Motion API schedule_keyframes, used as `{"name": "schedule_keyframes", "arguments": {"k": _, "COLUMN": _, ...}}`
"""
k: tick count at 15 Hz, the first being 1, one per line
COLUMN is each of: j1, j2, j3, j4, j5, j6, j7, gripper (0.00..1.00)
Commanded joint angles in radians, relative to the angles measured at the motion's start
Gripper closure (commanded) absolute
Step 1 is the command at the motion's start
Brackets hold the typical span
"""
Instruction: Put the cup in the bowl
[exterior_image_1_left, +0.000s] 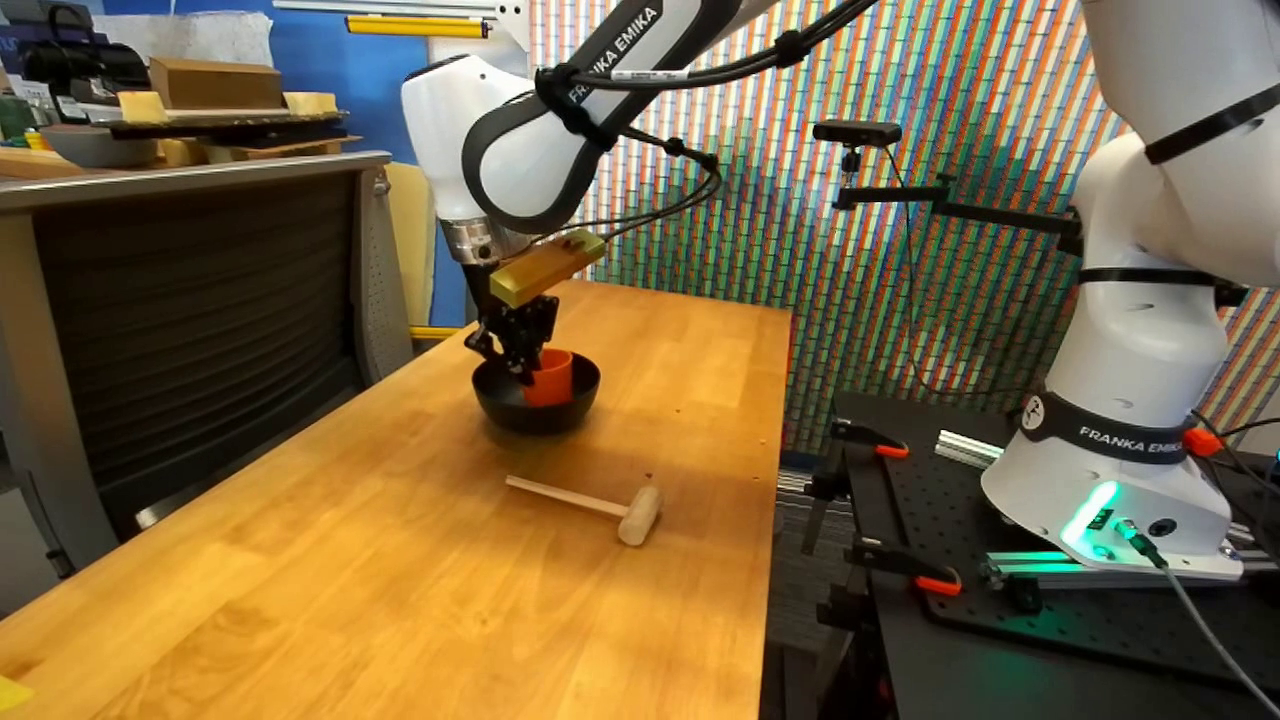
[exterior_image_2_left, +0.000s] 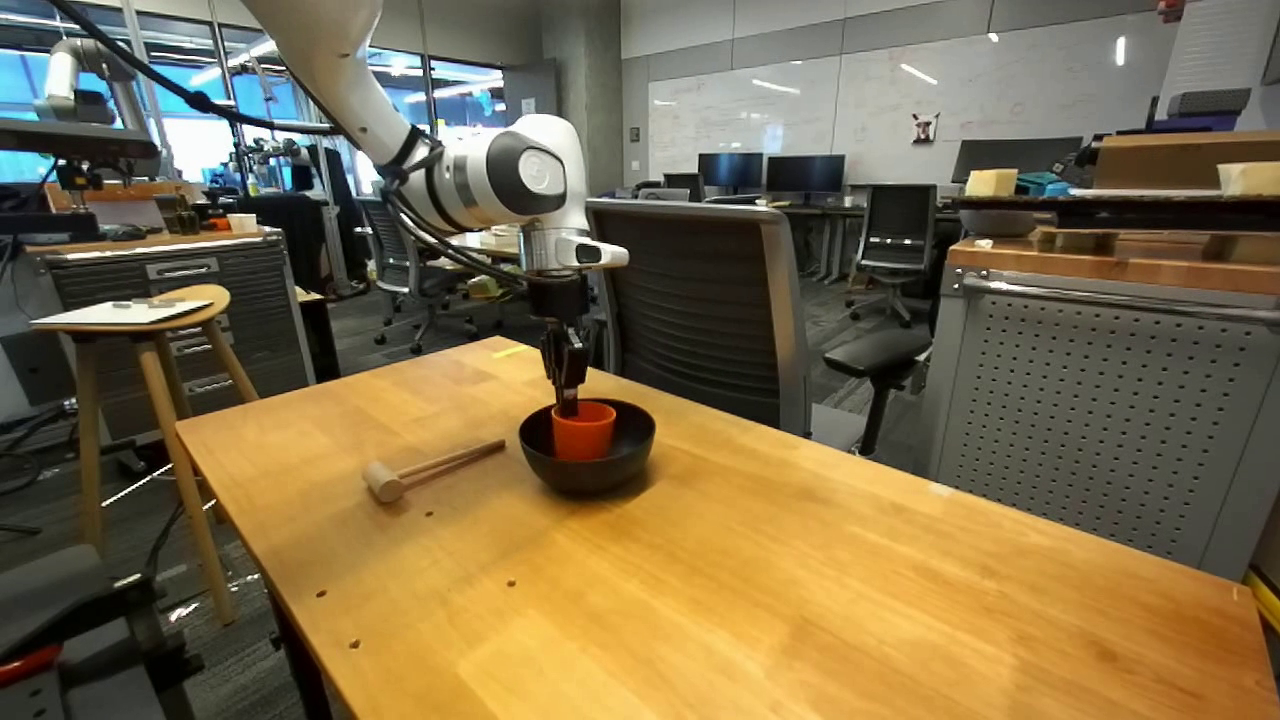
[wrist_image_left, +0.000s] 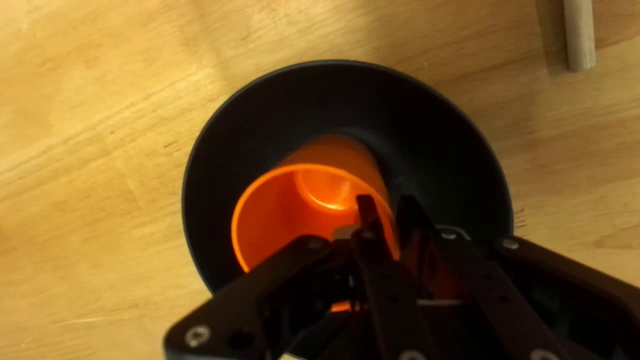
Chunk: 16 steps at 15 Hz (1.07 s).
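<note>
The cup (exterior_image_2_left: 584, 438) stands under the gripper (wrist_image_left: 386, 200), its wall between narrowly parted fingers (wrist_image_left: 366, 212), one inside, one out; whether they pinch it I cannot tell. Its mouth points up at the tool, long axis near vertical, smooth orange plastic within the round black bowl (exterior_image_2_left: 588, 480). Off to the tool's side lies a wooden mallet (exterior_image_1_left: 633, 516).

in an exterior view, the camera looks from above along the table (exterior_image_1_left: 400, 580) toward a multicoloured backdrop (exterior_image_1_left: 760, 240); in an exterior view, the camera looks down from roughly the opposite end toward a chair (exterior_image_2_left: 695, 310) and whiteboard (exterior_image_2_left: 850, 110). both exterior views, at middle range, share the arm (exterior_image_2_left: 515, 180), bowl (exterior_image_2_left: 590, 480), cup (exterior_image_2_left: 583, 437) and mallet (exterior_image_1_left: 600, 507). the wrist view, closest, looks steeply down past the gripper (wrist_image_left: 386, 202) into the bowl.
</note>
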Motion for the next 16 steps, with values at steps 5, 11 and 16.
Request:
{"name": "schedule_keyframes", "arguments": {"k": 5, "j1": 0.033, "j2": -0.098, "j3": 0.019, "j4": -0.058, "j5": 0.051, "j6": 0.085, "j7": -0.042, "gripper": 0.21}}
{"name": "schedule_keyframes", "arguments": {"k": 11, "j1": 0.129, "j2": -0.377, "j3": 0.028, "j4": -0.24, "j5": -0.1, "j6": 0.124, "j7": 0.025, "gripper": 0.0}}
{"name": "schedule_keyframes", "arguments": {"k": 16, "j1": 0.07, "j2": -0.65, "j3": 0.153, "j4": -0.428, "j5": 0.076, "j6": 0.082, "j7": -0.255, "gripper": 0.0}}
